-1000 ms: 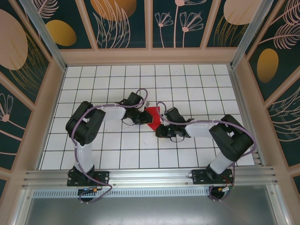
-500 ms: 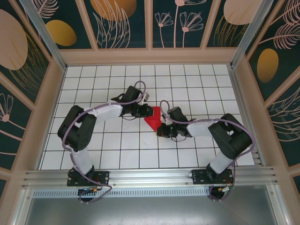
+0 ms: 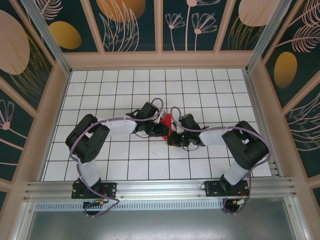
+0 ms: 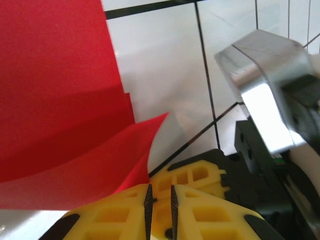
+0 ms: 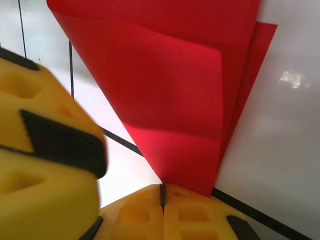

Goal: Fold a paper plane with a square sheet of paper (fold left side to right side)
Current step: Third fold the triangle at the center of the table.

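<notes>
The square sheet of paper [image 3: 167, 121] is bright red and stands partly folded between the two grippers at the table's middle. In the right wrist view its layers [image 5: 175, 90] taper down to my right gripper [image 5: 162, 192], which is shut on the sheet's lower corner. My left gripper [image 4: 160, 200] sits at the sheet's left side with its jaws a narrow slit apart and nothing between them. A curled flap of the sheet [image 4: 75, 165] touches the tip of its left finger. In the top view the left gripper [image 3: 160, 129] and the right gripper [image 3: 173, 136] nearly touch.
The white grid table [image 3: 125, 85] is walled by wooden panels on three sides, with the rail [image 3: 160, 189] along the near edge. A left finger [image 5: 45, 150] crowds the right wrist view, and the right arm's grey wrist block [image 4: 265, 85] looms close in the left wrist view.
The left gripper has swung right and nearer, up against the sheet. The sheet looks narrower and more upright than before. The right gripper has stayed in place, shut.
</notes>
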Controlling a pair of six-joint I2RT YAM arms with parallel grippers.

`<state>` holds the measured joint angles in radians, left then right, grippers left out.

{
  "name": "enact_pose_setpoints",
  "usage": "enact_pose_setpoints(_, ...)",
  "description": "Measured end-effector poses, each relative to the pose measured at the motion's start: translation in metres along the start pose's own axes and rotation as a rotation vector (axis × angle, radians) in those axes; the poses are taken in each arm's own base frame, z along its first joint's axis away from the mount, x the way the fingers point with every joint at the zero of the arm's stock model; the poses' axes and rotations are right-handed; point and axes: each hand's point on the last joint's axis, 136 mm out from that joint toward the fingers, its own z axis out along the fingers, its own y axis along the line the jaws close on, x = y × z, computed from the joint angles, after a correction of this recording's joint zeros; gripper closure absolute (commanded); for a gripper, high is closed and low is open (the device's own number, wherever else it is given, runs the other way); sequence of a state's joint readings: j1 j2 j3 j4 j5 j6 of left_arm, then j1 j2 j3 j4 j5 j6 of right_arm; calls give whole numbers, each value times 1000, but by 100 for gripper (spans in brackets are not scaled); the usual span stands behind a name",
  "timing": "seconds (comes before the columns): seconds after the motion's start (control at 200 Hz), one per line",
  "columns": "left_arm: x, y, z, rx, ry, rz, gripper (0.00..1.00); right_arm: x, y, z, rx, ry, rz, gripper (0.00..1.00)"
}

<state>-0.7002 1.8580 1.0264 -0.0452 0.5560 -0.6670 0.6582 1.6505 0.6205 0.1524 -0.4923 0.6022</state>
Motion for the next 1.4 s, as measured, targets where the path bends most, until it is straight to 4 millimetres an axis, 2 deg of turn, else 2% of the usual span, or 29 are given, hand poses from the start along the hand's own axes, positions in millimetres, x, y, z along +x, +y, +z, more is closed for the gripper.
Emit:
enact_pose_setpoints(0.34, 1, 25, 17, -53, 7, -44, 81, 0, 0, 0, 4, 7, 4, 100)
enact_pose_setpoints(0.626, -3, 28, 19, -71, 15, -11, 83, 0, 0, 0, 8, 13, 8, 100)
enact_pose_setpoints(0.796, -5, 31, 16, -59, 20, 9, 83, 1, 0, 0, 9, 13, 8, 100)
enact_pose_setpoints(1.081, -35, 59, -3, -85, -22, -3, 82, 0, 0, 1, 7, 10, 6, 100)
enact_pose_setpoints(1.401, -56, 76, -17, -102, -48, -14, 79, -1, 1, 1, 4, 6, 3, 100)
